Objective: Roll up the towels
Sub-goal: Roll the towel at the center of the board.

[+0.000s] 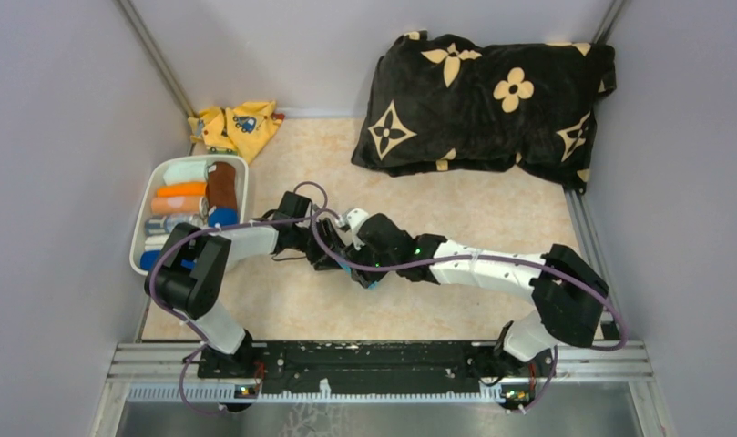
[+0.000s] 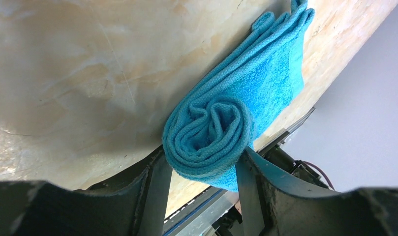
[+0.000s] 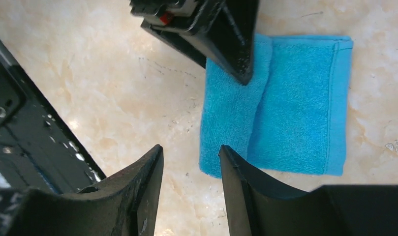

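Cyan terry fills the space between the left gripper's (image 2: 201, 156) fingers (image 2: 155, 196): the rolled end of the cyan towel (image 2: 221, 123) is pinched there, a finger against each side of the spiral. That grip probably keeps the coil tight so it can be turned further. Beyond the fingertips the unrolled tail of the towel lies flat on the table (image 2: 64, 73), so the roll looks only partly made. In the right wrist view the right gripper (image 3: 191, 148) stands parted and empty, bare table between its fingers (image 3: 236, 182). The towel's near corner lies just past the outer one, with the left gripper's tip pressing on the cloth further out. Likely the right hand waits beside the cloth to steady the loose end. Farther off, to the left of both grippers, a bin (image 1: 247, 173) holds rolled cloths, the brown towel (image 1: 221, 187) among them, which suggests finished rolls go there. Well beyond the fingers lies the pillow (image 1: 483, 100).
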`<action>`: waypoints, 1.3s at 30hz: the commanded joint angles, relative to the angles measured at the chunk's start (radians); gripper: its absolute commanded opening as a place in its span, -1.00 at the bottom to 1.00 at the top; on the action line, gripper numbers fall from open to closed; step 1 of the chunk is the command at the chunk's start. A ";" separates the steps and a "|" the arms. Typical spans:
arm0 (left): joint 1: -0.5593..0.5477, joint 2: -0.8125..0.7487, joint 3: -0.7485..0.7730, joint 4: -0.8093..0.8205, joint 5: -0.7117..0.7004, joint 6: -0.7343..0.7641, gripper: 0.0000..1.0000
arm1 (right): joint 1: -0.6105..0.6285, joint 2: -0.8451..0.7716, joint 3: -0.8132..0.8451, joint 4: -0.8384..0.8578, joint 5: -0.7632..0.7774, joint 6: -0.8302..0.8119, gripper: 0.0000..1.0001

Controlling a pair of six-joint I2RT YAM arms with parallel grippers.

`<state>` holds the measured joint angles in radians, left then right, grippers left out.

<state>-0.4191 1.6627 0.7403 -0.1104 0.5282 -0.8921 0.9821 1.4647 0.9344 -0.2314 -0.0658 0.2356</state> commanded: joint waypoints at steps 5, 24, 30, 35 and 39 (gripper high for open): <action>-0.004 0.065 -0.048 -0.072 -0.135 0.015 0.14 | 0.117 0.139 0.088 -0.046 0.245 -0.122 -0.09; 0.026 0.050 -0.052 -0.080 -0.115 0.028 0.27 | 0.112 0.420 0.052 -0.060 0.294 -0.185 -0.31; 0.101 -0.076 -0.056 -0.134 -0.121 0.059 0.42 | 0.003 0.335 0.048 -0.049 -0.103 -0.144 -0.80; 0.148 -0.224 -0.072 -0.210 -0.158 0.078 0.52 | -0.098 0.341 0.073 0.006 -0.447 -0.059 -0.97; 0.154 -0.318 -0.092 -0.260 -0.159 0.074 0.55 | -0.179 0.396 0.069 0.122 -0.697 0.066 -0.97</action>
<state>-0.2710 1.4181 0.6701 -0.2771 0.4171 -0.8463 0.8471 1.7866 1.0340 -0.1741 -0.3824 0.1543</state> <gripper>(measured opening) 0.772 0.235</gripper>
